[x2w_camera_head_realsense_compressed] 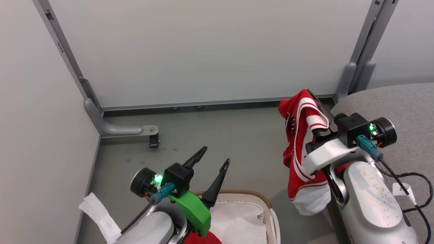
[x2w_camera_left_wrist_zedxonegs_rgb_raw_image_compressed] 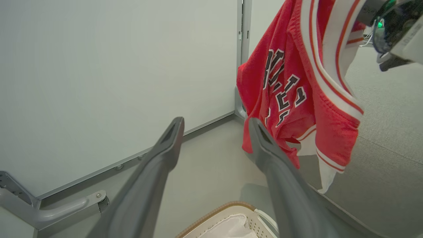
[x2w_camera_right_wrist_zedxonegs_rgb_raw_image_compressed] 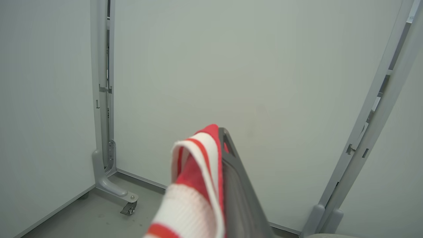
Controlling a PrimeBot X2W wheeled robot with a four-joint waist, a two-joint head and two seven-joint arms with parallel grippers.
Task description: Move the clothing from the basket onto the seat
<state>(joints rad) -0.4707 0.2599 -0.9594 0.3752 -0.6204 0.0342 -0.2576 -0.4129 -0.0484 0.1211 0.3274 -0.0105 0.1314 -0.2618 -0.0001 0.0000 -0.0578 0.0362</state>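
A bright red garment [x2w_camera_head_realsense_compressed: 300,145] with white stripes hangs in the air from my right gripper [x2w_camera_head_realsense_compressed: 312,96], which is shut on its upper edge, just left of the grey seat [x2w_camera_head_realsense_compressed: 403,101]. In the right wrist view the cloth [x2w_camera_right_wrist_zedxonegs_rgb_raw_image_compressed: 198,172] drapes over one finger [x2w_camera_right_wrist_zedxonegs_rgb_raw_image_compressed: 236,178]. My left gripper [x2w_camera_head_realsense_compressed: 215,154] stands open with nothing between its fingers, above the far rim of the white basket [x2w_camera_head_realsense_compressed: 251,194]. A bit of red clothing [x2w_camera_head_realsense_compressed: 203,239] shows under my left wrist in the basket. In the left wrist view the hanging garment [x2w_camera_left_wrist_zedxonegs_rgb_raw_image_compressed: 297,82] is just beyond my right finger [x2w_camera_left_wrist_zedxonegs_rgb_raw_image_compressed: 264,145], with the seat [x2w_camera_left_wrist_zedxonegs_rgb_raw_image_compressed: 390,132] behind it and the basket [x2w_camera_left_wrist_zedxonegs_rgb_raw_image_compressed: 218,213] below.
Grey partition panels close the floor at the back and left, with a wheeled foot [x2w_camera_head_realsense_compressed: 154,140] reaching onto the floor and a post [x2w_camera_head_realsense_compressed: 356,78] by the seat. A white strip [x2w_camera_head_realsense_compressed: 98,211] lies at the lower left. A black cable [x2w_camera_head_realsense_compressed: 415,193] rests on the seat.
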